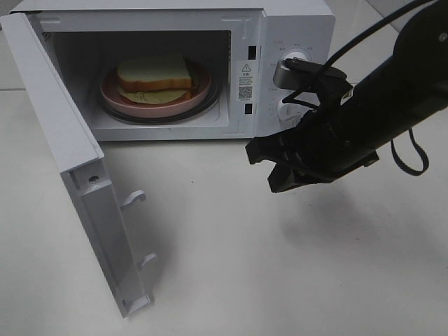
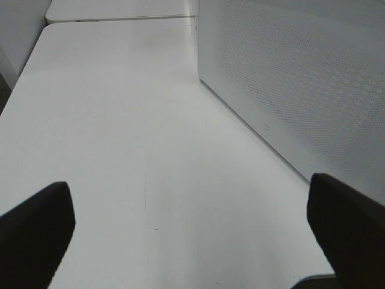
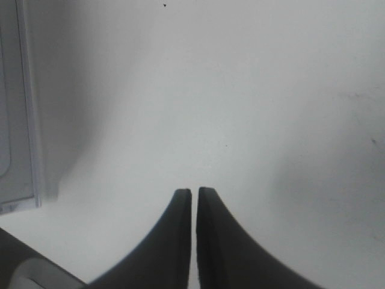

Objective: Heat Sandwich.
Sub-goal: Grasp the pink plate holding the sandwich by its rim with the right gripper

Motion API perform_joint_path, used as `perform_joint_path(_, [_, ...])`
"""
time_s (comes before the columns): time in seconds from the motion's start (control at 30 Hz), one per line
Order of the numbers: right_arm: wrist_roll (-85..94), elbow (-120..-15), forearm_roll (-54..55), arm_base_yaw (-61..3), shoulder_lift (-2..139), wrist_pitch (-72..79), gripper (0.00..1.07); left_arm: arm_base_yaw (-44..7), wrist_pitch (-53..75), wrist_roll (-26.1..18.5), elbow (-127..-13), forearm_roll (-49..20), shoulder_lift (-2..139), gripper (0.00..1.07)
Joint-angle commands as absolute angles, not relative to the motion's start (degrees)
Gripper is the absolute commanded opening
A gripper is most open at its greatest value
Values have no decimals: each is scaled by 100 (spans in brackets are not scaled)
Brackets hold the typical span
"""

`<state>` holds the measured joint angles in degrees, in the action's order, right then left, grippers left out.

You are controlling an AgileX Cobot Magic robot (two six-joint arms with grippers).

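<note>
While the white-bread sandwich with golden-brown crust and pale green filling lies on the round pink plate inside the white microwave oven, its door swung wide, the black right gripper hovers over the white table with fingers almost pressed together, empty, and the black left gripper stands spread wide.

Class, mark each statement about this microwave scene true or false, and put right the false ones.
1. The sandwich lies on a pink plate inside the microwave. True.
2. The door is closed. False: it stands wide open.
3. The right pincer holds the sandwich. False: it is shut on nothing, over the table.
4. The left pincer is open. True.
</note>
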<state>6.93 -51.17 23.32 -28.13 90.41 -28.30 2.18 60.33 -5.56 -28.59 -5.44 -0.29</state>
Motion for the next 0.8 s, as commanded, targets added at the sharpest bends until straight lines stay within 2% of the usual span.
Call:
perform_joint_path(0.03, [900,-5426,1719,-2796,8978,-3495,7,229,5953,-527,-2836,-533,-172,101])
perform_joint_path(0.23, [1753,-5810,1444,-2796,8978,-4274,7,229,5953,-527,-2836,-533,-172,101])
perform_joint_path(0.47, [3833,-6056,1369,-2796,8978,-4853,8,229,5953,-527,-2836,-533,-172,101])
perform_joint_path(0.57, [5260,-6079,1272,-2796,8978,-4945,8,229,5953,-527,-2836,-533,-172,101])
perform_joint_path(0.8, [7030,-6079,1106,-2796,8978,-4996,9,229,5953,-527,-2836,-533,-172,101])
